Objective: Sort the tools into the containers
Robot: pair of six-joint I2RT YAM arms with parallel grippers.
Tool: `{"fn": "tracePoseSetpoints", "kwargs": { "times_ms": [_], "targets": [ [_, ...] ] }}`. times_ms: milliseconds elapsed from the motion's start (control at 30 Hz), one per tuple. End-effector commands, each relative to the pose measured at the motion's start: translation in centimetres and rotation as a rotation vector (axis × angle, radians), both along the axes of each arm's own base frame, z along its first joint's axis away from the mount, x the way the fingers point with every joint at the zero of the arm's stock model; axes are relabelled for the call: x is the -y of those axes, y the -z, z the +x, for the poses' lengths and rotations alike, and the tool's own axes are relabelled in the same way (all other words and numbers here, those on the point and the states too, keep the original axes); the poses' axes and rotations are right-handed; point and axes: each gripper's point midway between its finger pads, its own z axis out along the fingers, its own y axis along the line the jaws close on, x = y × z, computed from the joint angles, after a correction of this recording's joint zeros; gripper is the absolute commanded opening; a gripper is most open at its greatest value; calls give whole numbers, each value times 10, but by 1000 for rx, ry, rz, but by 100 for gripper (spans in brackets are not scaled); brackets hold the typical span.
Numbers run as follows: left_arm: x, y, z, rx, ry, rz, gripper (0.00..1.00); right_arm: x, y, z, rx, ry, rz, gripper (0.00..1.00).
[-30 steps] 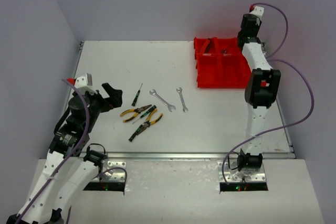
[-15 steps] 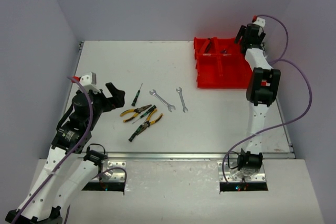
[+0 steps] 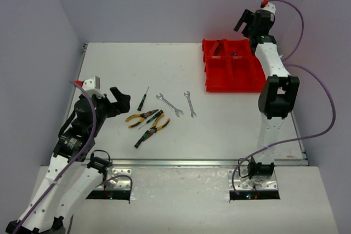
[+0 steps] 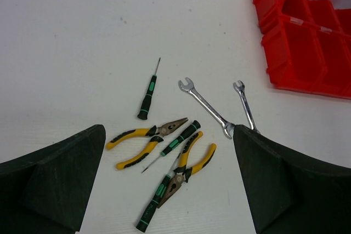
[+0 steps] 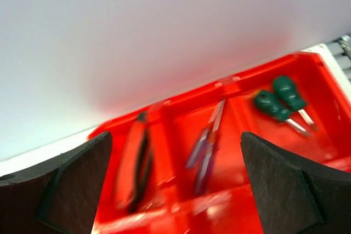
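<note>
7 tools (image 3: 149,118) lie mid-desk (image 3: 109,64), well apart from the bins (image 3: 231,72), which already hold some. The left jaws hang spread and empty near the pile; the right jaws, likewise empty, hang above the bins. The pliers (image 4: 155,132) and screwdrivers (image 4: 180,138) touch, so a grab could lift 2 or scatter them.

The top camera overlooks the whole worktop (image 3: 109,69). The left wrist faces its eight-o'clock tools (image 4: 174,142). The right wrist looks closely at its one-o'clock bins (image 5: 236,135).

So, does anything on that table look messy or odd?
Nothing broken or spilled. But yellow pliers and green-handled screwdrivers lie crossed in a heap, with wrenches loose beside them, all outside the red bins.
</note>
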Motion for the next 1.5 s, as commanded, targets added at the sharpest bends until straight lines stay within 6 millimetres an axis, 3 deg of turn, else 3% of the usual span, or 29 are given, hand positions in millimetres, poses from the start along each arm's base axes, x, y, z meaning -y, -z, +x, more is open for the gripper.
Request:
{"fn": "tracePoseSetpoints", "kwargs": {
  "times_ms": [0, 67, 133, 200, 233, 267, 333, 400, 467, 500, 567, 700, 767, 833, 933, 1000, 1133, 1300, 1467],
  "targets": [
    [10, 0, 11, 0, 38, 2, 100, -91, -39, -54, -108, -116, -176, 99],
    [12, 10, 16, -43, 43, 18, 100, -99, -34, -108, -227, -14, -338, 99],
    [11, 19, 20, -87, 26, 35, 100, -105, 10, -156, -338, 57, -353, 99],
    [11, 25, 26, -124, 17, 49, 100, -152, 37, -197, -384, -245, -184, 99],
    [11, 27, 29, -139, 13, 58, 100, -182, 23, -214, -333, -412, -67, 99],
    [11, 41, 33, -205, 3, 82, 100, -192, 56, -245, -402, -499, -11, 99],
    [16, 50, 44, -286, 12, 103, 100, -214, 55, -286, -401, -657, 95, 99],
    [26, 53, 57, -351, 42, 111, 100, -221, 56, -319, -412, -726, 99, 99],
    [39, 43, 75, -368, 75, 92, 100, -224, 51, -350, -401, -794, 73, 99],
    [44, 50, 82, -400, 79, 90, 100, -223, 57, -363, -415, -821, 73, 99],
    [55, 51, 95, -412, 98, 54, 100, -220, 55, -380, -393, -845, 75, 99],
    [61, 88, 128, -507, 86, 51, 98, -208, 58, -414, -357, -876, 75, 99],
    [63, 106, 138, -554, 93, 53, 87, -206, 49, -425, -319, -896, 80, 99],
    [63, 131, 146, -622, 91, 70, 70, -204, 43, -432, -291, -915, 75, 99],
    [66, 181, 145, -760, 114, 102, 60, -201, 39, -444, -268, -955, 57, 99],
    [58, 198, 144, -797, 85, 145, 58, -199, 37, -449, -237, -963, 44, 99],
    [39, 214, 141, -825, 13, 203, 59, -201, 31, -457, -174, -993, 59, 99],
    [36, 224, 143, -834, 6, 218, 57, -209, 25, -462, -146, -1051, 83, 99],
    [34, 257, 128, -920, 1, 221, 35, -209, 26, -456, -149, -1038, 76, 99]
  ]
}}
